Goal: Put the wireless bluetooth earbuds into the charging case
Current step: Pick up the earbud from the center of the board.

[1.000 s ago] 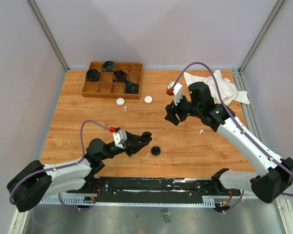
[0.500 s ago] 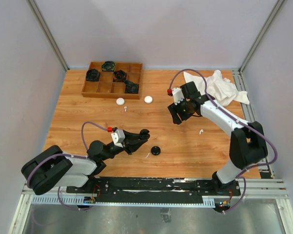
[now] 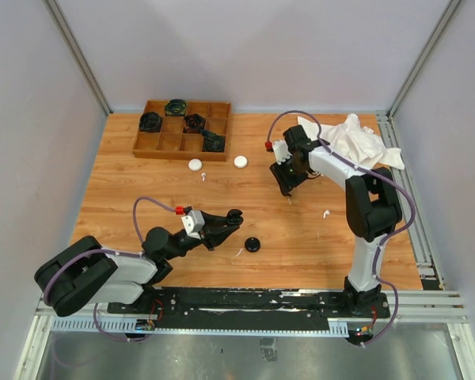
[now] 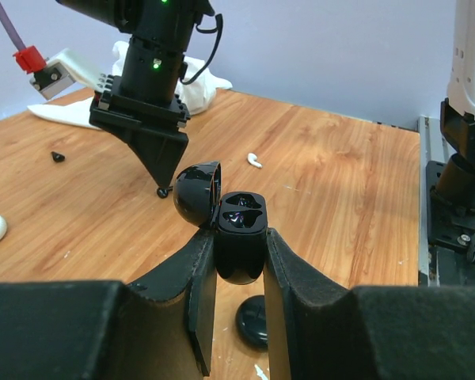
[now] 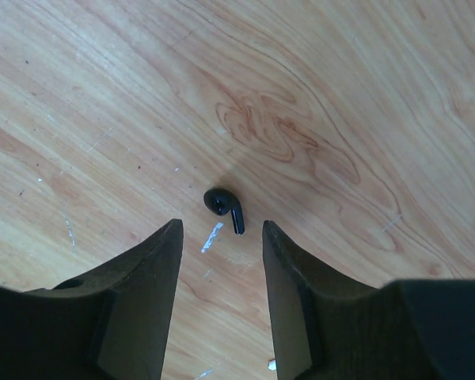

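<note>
My left gripper is shut on an open black charging case, held above the table with its lid swung to the left and both sockets showing. My right gripper points down at the table, open, and a black earbud lies on the wood just beyond its fingertips, untouched. The left wrist view shows that same earbud under the right gripper. Another black earbud and a white earbud lie loose on the table.
A closed black case lies below the left gripper. Two white cases sit in front of a wooden tray holding black cases. A white cloth is bunched at the back right. White earbuds lie scattered.
The right arm has folded back and swung its gripper down over the black earbud, and its jaws have narrowed. The left gripper keeps the open case in place.
</note>
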### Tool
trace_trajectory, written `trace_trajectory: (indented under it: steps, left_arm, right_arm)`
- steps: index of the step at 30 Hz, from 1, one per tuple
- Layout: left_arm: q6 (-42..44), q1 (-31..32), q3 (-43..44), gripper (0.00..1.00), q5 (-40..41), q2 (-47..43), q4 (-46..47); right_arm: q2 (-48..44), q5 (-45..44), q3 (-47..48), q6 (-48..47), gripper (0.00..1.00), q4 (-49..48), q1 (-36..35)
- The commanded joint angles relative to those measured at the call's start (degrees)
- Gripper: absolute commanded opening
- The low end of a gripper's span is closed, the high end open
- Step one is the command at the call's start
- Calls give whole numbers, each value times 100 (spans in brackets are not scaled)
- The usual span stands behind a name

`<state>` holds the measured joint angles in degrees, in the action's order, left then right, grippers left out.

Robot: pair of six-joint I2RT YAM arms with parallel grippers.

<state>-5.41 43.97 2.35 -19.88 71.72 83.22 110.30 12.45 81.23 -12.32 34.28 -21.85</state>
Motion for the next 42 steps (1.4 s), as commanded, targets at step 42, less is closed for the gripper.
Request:
trace_trajectory:
  steps: [42]
  left_arm:
    - [71,-37,213,0,-15,0,-132]
  right_arm:
    - [1361,-599,1252,-337,34,1141,-467]
